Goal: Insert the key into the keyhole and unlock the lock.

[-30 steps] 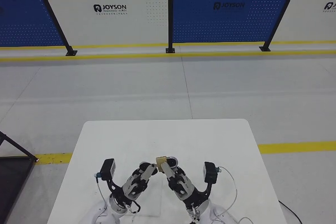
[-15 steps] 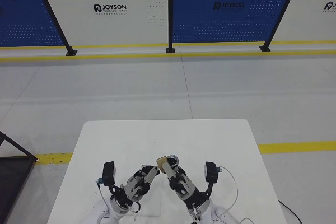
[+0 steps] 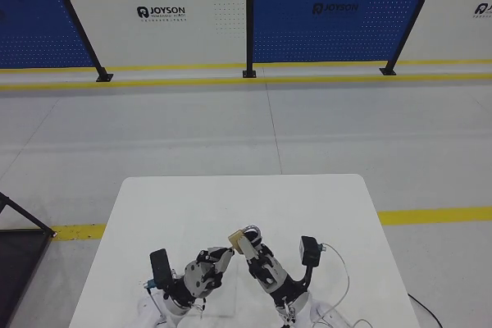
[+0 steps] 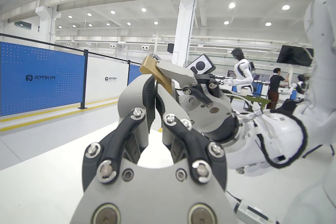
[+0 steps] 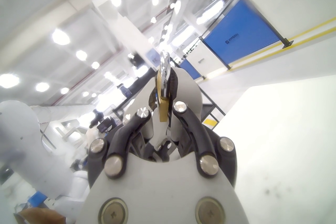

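A small brass padlock [image 3: 239, 239] with a silver shackle [image 5: 164, 64] is held above the near part of the white table [image 3: 230, 197]. My right gripper [image 3: 248, 246] is shut on the padlock's body [image 5: 163, 107], shackle pointing away from the wrist. My left gripper [image 3: 225, 252] comes in from the other side, and its tip meets the padlock's free end [image 4: 149, 66]. The left gripper's pads [image 4: 149, 93] are pressed together; the key between them is hidden. In the left wrist view the right gripper's grey finger [image 4: 173, 71] lies across the brass body.
A thin cable [image 3: 340, 271] loops over the table beside the right arm. A black metal frame [image 3: 0, 221] stands off the table's left edge. Blue and white barrier panels [image 3: 246, 33] line the far floor.
The left arm has drawn back toward the table's near edge and swung its wrist inward, with its tip staying at the padlock. The padlock and right gripper shifted only slightly nearer.
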